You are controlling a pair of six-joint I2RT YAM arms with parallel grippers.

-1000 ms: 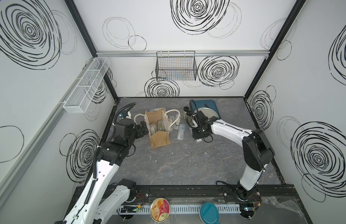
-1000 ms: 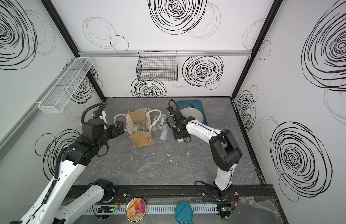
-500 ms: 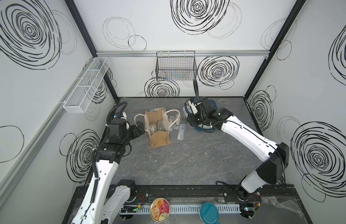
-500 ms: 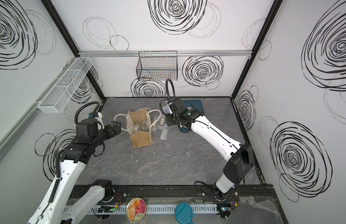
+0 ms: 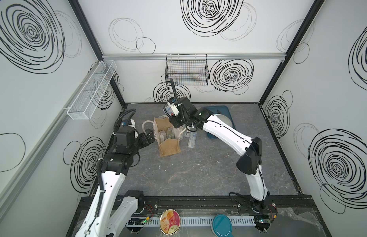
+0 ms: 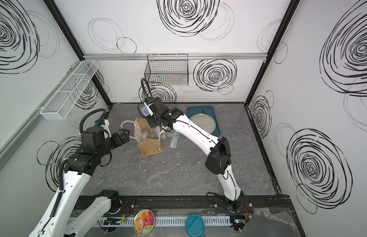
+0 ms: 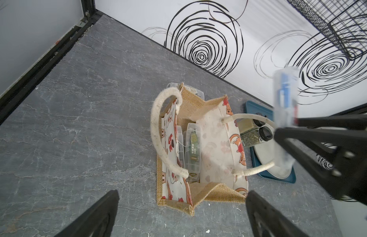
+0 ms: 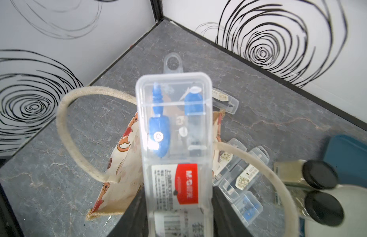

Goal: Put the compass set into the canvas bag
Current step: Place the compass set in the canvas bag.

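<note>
Right fingers [image 8: 129,221] are clamping the labelled end of the compass set [image 8: 174,123], a clear case with a blue compass inside and a red label. The rest of the case is sticking out beyond the fingertips. Set is hanging in the air above the bag [image 5: 169,145], over its far end in both top views, and is not yet inside.

Bag is standing open on the desk [image 5: 199,174], with its rope handles splaying out to either side. Two clear cases [image 7: 192,151] are already sitting in it.

Left fingers [image 7: 96,213] are standing wide apart, holding nothing and hovering just beside the bag's near handle [image 5: 145,125]. Whether they are touching it, cannot tell.

More clear cases [image 8: 240,180] are lying on the desk just beside the bag on the right arm's side. Another one [image 8: 225,100] is lying behind the bag.

Blue tray [image 6: 216,127] is sitting near the back wall and carrying a plate [image 6: 203,123]. Two black-capped jars [image 7: 252,135] are lying at the plate's bag-side edge.
</note>
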